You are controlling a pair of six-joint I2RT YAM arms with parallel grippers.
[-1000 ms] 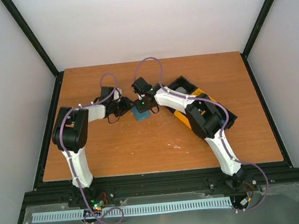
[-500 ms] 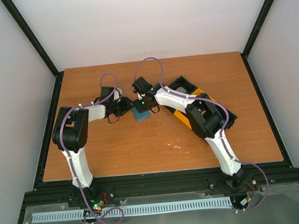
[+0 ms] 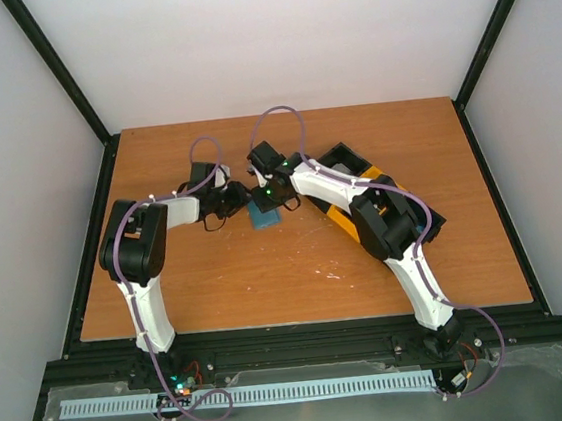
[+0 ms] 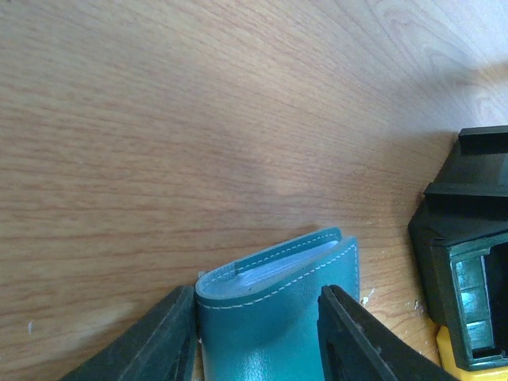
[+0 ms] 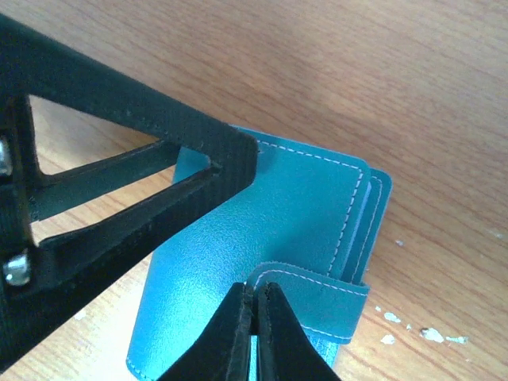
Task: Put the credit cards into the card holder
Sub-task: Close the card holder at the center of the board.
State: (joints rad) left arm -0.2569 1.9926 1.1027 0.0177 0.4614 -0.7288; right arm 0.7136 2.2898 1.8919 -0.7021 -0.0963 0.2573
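The card holder (image 3: 261, 214), a folded teal wallet, lies flat on the wooden table between both arms. My left gripper (image 4: 258, 325) is part open around it, one finger on each side, with the fold and the pale inner pockets of the card holder (image 4: 270, 309) facing the camera. My right gripper (image 5: 255, 290) is shut, its tips pinching the end of the snap tab (image 5: 325, 305), which wraps round the holder's open edge. From above, the left gripper (image 3: 243, 206) and right gripper (image 3: 265, 200) meet at the holder. The credit cards are out of view.
A black-and-yellow compartment tray (image 3: 340, 154) lies just right of the holder, partly under the right arm. Its corner (image 4: 468, 238) shows in the left wrist view. A left finger (image 5: 119, 103) crosses the right wrist view. White flecks dot the wood.
The right jaws have shut the last little bit at the tab. Both arms and the card holder have hardly moved.
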